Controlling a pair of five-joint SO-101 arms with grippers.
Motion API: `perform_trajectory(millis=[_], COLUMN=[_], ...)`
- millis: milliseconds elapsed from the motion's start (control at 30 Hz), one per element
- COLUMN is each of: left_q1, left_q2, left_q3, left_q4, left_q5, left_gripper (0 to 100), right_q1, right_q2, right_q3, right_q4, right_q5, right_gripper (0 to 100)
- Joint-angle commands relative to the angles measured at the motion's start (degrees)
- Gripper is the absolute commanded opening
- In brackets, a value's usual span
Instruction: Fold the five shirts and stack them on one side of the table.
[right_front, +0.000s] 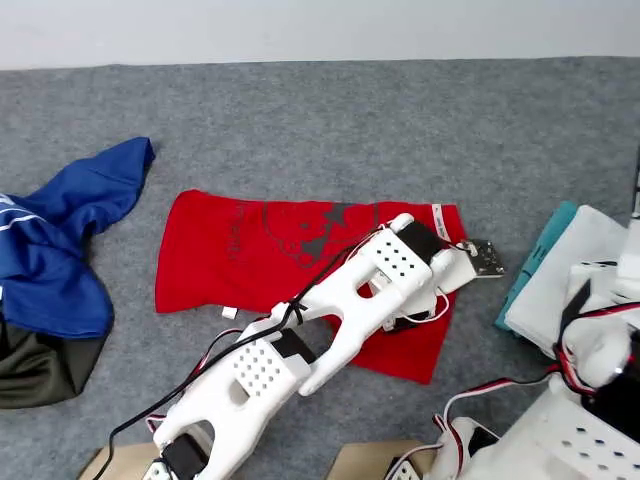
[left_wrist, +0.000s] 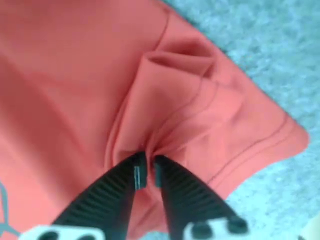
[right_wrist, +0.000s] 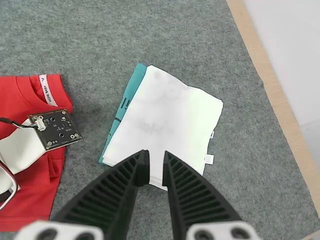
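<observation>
**Bright, even light all round**

Soft overhead light, so the left arm (right_front: 350, 295) only drops a faint shadow on the red shirt (right_front: 230, 250). Its creases shade gently up close; the folded white shirt (right_wrist: 165, 125) looks evenly bright.

A red shirt (right_front: 230, 250) lies spread flat at the centre of the grey bench (right_front: 350, 130), with the white left arm (right_front: 350, 300) stretched across its right half. At the left edge a crumpled blue shirt (right_front: 60, 240) overlaps a dark garment (right_front: 35, 365). At the right, a folded white shirt (right_front: 570, 280) sits on a teal shirt (right_front: 535, 260), beside the right arm (right_front: 570, 440).
</observation>
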Motion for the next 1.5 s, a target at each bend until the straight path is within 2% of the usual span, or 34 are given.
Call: perform_trajectory(millis=[0,233,533,767,1167,1467], left_q1=[0.00,-3.78,-9.85,-12.48,-19.43,-20.75], left_q2=[-1.23,-4.22,1.32,9.14,16.44,16.18], left_q3=[-1.01,-7.25,-16.66,-25.54,-36.53,-41.71], left_q4=[1.23,1.67,1.58,1.41,0.79,1.76], left_q5=[-0.62,-0.70,-0.79,-0.62,-7.30,-7.47], left_gripper=[0,1,1,14,15,15], right_q1=[0.66,0.66,0.57,0.57,0.57,0.57], right_q2=[-0.04,-0.13,-0.04,-0.04,-0.22,-0.22], right_q3=[-1.49,-1.49,-1.41,-1.41,-1.41,-1.41], right_q4=[1.36,1.63,1.71,1.71,1.80,1.80], right_q5=[0.44,0.44,0.44,0.44,0.44,0.44], right_gripper=[6.1,6.1,6.1,6.1,6.1,6.1])
